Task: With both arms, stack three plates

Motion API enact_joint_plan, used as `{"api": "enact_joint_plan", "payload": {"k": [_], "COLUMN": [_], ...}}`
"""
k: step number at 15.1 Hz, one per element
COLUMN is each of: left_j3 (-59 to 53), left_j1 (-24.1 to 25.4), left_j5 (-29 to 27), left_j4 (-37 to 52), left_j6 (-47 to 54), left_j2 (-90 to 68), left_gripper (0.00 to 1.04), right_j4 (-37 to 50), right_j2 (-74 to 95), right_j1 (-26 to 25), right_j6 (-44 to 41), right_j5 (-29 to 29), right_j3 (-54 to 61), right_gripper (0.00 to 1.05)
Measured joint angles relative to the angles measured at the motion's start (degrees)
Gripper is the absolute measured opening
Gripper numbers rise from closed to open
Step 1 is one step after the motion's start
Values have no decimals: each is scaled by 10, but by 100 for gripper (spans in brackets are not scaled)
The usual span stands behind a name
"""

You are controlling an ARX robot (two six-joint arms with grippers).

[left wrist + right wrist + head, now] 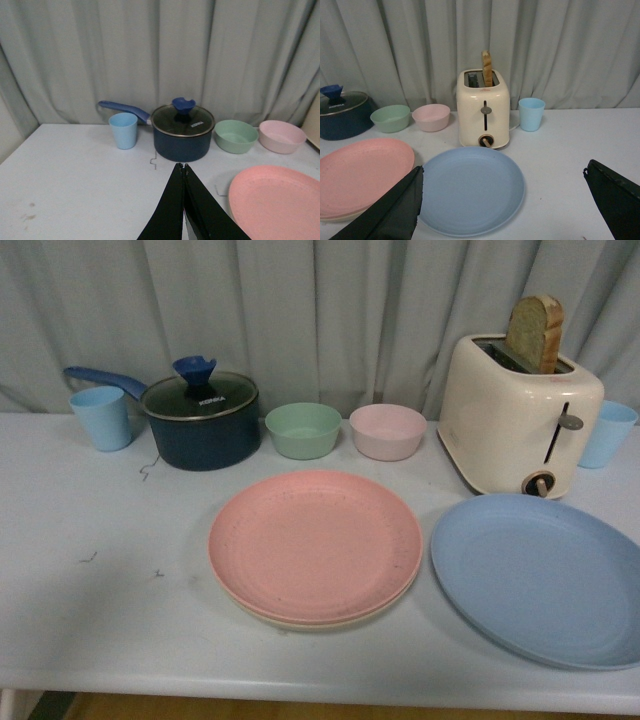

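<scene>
The pink plate [315,543] lies at the table's middle, stacked on the cream-beige plate [300,621], of which only a rim shows. The light blue plate [540,575] lies alone to its right, in front of the toaster. Neither arm shows in the front view. My left gripper [182,166] is shut and empty, above bare table near the pot, with the pink plate [277,200] to one side. My right gripper [503,171] is open wide and empty, held back above the blue plate [470,189]; the pink plate [362,170] shows beside it.
Along the back stand a light blue cup [101,417], a dark blue lidded pot [200,418], a green bowl [303,429], a pink bowl [387,431], a cream toaster [520,412] holding bread, and another blue cup [606,433]. A curtain hangs behind.
</scene>
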State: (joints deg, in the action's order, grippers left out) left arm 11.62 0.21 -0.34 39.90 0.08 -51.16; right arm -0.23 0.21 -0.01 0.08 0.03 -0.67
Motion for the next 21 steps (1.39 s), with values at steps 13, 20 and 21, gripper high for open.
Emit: {"api": "enact_joint_plan", "payload": {"k": [13,20,21], "left_j3": [-110,-110,-110], "left_j1": [-3,-3,-3], "left_j5": [3,3,3], "left_j4": [-160,-267,-273], "left_j6": [0,0,0], "left_j2": [274,381,389], "left_gripper": [2,2,2], "right_j4": [0,0,0], "right_j2": [0,0,0], "right_j1": [0,0,0], "right_j6": [0,0,0], "right_j5": [0,0,0], "right_j3": [0,0,0], "right_gripper": [98,98,98]}}
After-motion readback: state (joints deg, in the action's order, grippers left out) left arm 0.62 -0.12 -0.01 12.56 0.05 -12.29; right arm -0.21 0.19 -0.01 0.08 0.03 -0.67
